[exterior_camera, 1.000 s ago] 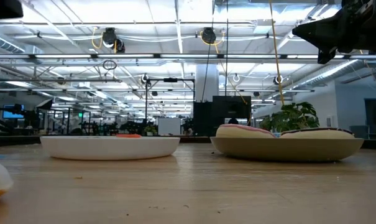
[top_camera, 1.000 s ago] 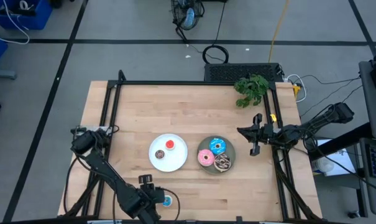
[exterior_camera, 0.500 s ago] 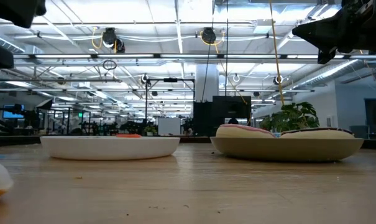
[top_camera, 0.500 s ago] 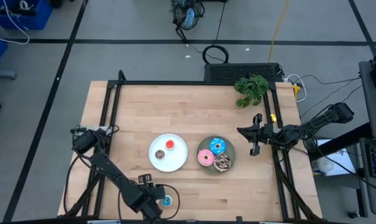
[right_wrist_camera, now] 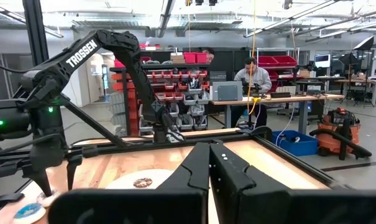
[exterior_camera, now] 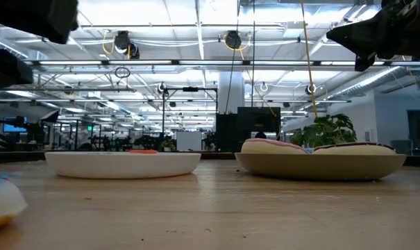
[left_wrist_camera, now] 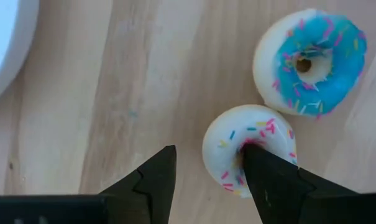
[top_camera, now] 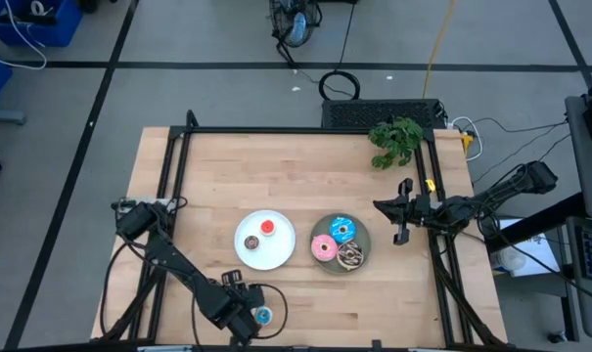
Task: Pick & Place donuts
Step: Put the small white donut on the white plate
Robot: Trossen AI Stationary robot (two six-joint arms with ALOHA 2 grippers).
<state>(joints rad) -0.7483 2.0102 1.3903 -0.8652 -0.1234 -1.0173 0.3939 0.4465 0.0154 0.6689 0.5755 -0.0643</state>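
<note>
Since a second ago the left gripper (left_wrist_camera: 206,180) has swung over the tiny donuts at the counter's (top_camera: 305,166) near edge. Its jaws stand released; one finger covers the hole of the pink-white donut (left_wrist_camera: 250,152), which lies flat. The tiny blue donut (left_wrist_camera: 312,59) lies flat just beside it, the white plate (top_camera: 265,240) near. The right gripper (top_camera: 401,210) waits clenched at the right rail.

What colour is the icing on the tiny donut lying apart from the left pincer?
Blue icing with coloured sprinkles on the tiny donut; the left wrist view shows it best.
</note>
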